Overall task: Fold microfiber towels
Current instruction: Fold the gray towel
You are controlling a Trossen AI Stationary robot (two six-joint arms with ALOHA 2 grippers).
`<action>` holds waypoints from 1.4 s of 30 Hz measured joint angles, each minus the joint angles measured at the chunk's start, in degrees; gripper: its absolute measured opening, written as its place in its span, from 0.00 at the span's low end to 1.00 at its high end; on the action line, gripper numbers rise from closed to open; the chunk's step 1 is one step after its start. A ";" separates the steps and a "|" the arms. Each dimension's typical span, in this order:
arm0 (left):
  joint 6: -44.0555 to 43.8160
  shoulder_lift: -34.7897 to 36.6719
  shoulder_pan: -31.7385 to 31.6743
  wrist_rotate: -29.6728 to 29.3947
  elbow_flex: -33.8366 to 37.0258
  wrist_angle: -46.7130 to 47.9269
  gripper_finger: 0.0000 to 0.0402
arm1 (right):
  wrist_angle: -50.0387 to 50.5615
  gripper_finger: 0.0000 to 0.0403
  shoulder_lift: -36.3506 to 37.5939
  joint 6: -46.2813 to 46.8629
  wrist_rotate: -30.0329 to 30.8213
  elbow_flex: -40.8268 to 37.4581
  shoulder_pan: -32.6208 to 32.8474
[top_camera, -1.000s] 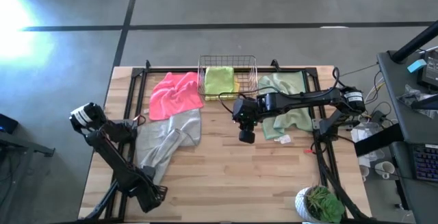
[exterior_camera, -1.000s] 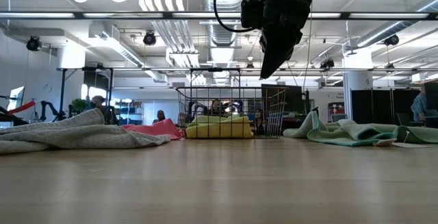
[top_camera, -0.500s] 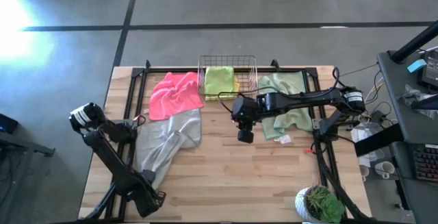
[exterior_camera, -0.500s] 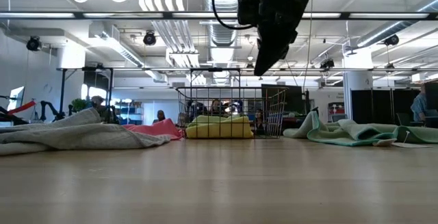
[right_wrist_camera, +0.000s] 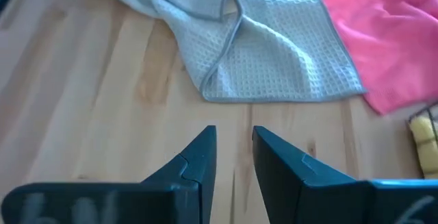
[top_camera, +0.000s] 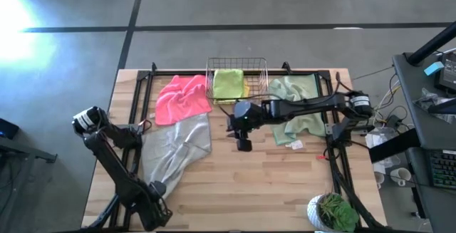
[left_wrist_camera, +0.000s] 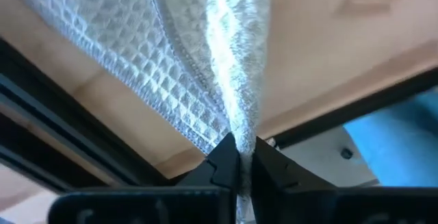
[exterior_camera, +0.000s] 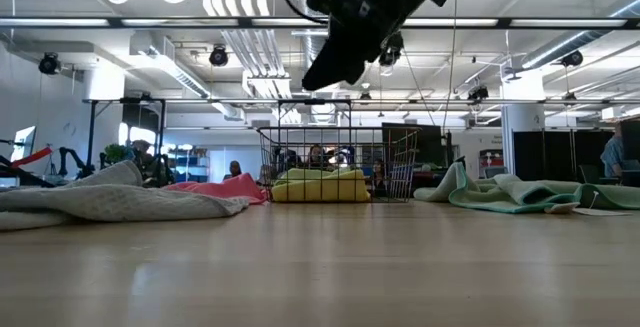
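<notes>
The light grey towel (top_camera: pixel 174 151) lies spread on the table's left half, and its near end runs to my left gripper (top_camera: pixel 154 192), which is shut on it near the table's near left corner. The hot pink towel (top_camera: pixel 183 97) lies beyond the grey one. The lime green towel (top_camera: pixel 228 82) and the yellow towel (exterior_camera: pixel 320 187) sit in the wire basket (top_camera: pixel 237 65) at the far edge. The sage green towel (top_camera: pixel 296 112) lies at the far right. My right gripper (top_camera: pixel 244 145) hangs open above mid-table and holds nothing. My left gripper pinches the grey towel's near end (left_wrist_camera: pixel 237 125) between its two fingers (left_wrist_camera: pixel 222 162), where the cloth is gathered into a ridge with a hemmed edge beside it. The fingers come steeply from above. The cloth runs raised from them while the towel's far part lies on the table.
A potted plant (top_camera: pixel 332 211) stands at the near right corner. Dark frame rails (top_camera: pixel 135 130) run along the table's left and right sides. Bare wood (top_camera: pixel 249 190) fills the middle and near part. A small white tag (top_camera: pixel 296 145) lies by the sage towel.
My left gripper has risen at the table's near left corner with the grey towel's near end, and the towel has spread wider there while its far part stayed put. My right gripper has swung toward the table's left and tipped up closer to level.
</notes>
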State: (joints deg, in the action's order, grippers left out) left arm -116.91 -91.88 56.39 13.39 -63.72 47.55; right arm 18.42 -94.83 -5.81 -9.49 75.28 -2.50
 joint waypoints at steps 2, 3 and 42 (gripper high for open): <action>3.38 0.07 -0.26 -0.13 -1.52 1.59 0.00 | -0.28 0.21 -1.86 -1.51 -0.02 0.96 0.00; 5.35 0.07 -0.48 -0.12 -2.12 2.01 0.00 | -0.24 0.21 -2.84 -2.22 -0.05 1.54 0.00; 30.26 0.11 -7.26 -10.93 -9.06 10.89 0.00 | 11.41 0.20 -40.09 -1.67 -5.43 39.50 -2.20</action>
State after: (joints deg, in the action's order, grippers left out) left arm -86.66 -91.77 49.12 2.46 -72.78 58.44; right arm 29.82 -134.92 -7.47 -14.91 114.78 -4.70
